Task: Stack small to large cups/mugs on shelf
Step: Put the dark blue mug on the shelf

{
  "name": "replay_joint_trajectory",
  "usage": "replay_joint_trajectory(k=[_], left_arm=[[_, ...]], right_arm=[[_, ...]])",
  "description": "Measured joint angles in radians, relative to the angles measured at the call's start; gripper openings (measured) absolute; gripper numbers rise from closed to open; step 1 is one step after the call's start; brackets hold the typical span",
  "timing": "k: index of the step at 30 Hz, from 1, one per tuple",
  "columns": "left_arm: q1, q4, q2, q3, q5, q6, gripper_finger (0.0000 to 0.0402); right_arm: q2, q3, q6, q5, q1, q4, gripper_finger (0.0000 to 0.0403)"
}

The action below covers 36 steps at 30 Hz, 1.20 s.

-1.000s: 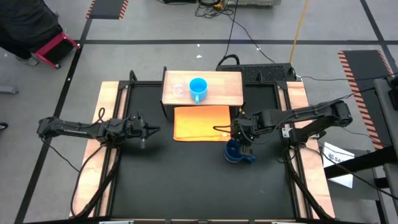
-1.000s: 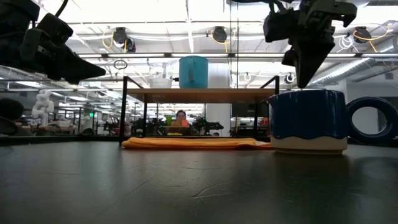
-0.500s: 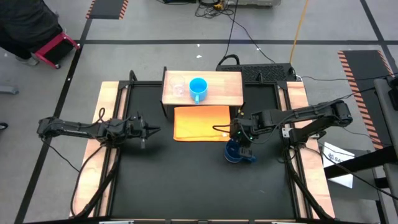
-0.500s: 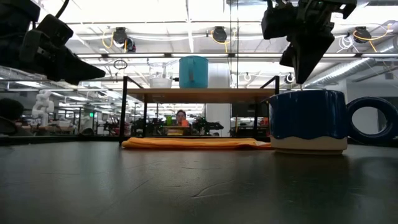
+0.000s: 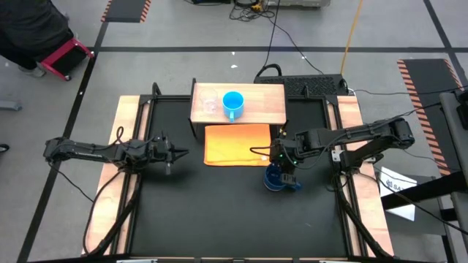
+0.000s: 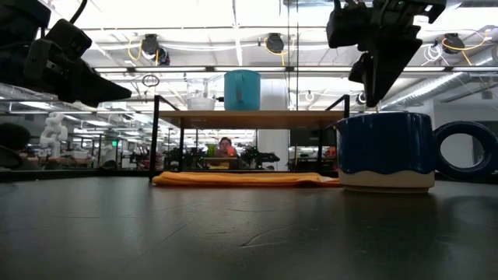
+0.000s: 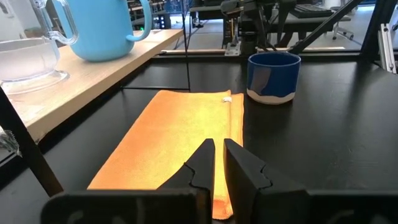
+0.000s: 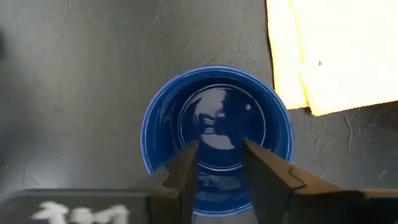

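Note:
The dark-blue mug [image 5: 276, 180] stands upright by its base on the black table, right of the orange cloth, with its handle [image 6: 467, 152] toward the table's right. My right gripper [image 8: 221, 146] hangs just above the mug's mouth [image 8: 217, 124], pointing down and open; its fingertips [image 6: 373, 99] are clear of the rim. The light-blue mug [image 5: 232, 102] and the clear glass cup [image 5: 210, 104] stand side by side on the shelf [image 5: 267, 106]. My left gripper [image 5: 183, 152] hovers at the table's left, shut and holding nothing.
The orange cloth [image 5: 234, 144] lies flat in front of the shelf, between the two grippers. The shelf's black legs [image 6: 156, 136] stand at the far middle. Wooden rails [image 5: 124, 139] run along the table's left and right sides. A person sits far behind the table.
My right gripper has edged slightly toward the table's left above the dark-blue mug, staying pointed down. The mug has not moved.

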Motion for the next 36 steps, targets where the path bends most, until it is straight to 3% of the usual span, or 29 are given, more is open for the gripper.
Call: replay_joint_trajectory(k=[13, 26, 36], left_arm=[[0.000, 0.000, 0.000, 0.000, 0.000, -0.004, 0.0037], [0.000, 0.000, 0.000, 0.000, 0.000, -0.009, 0.0037], [0.000, -0.007, 0.000, 0.000, 0.002, -0.025, 0.0037]], right_arm=[[0.000, 0.000, -0.010, -0.001, 0.000, 0.000, 0.0191], [0.000, 0.000, -0.015, 0.012, -0.002, 0.030, 0.0199], [-0.001, -0.005, -0.043, 0.086, -0.008, 0.006, 0.0199]])
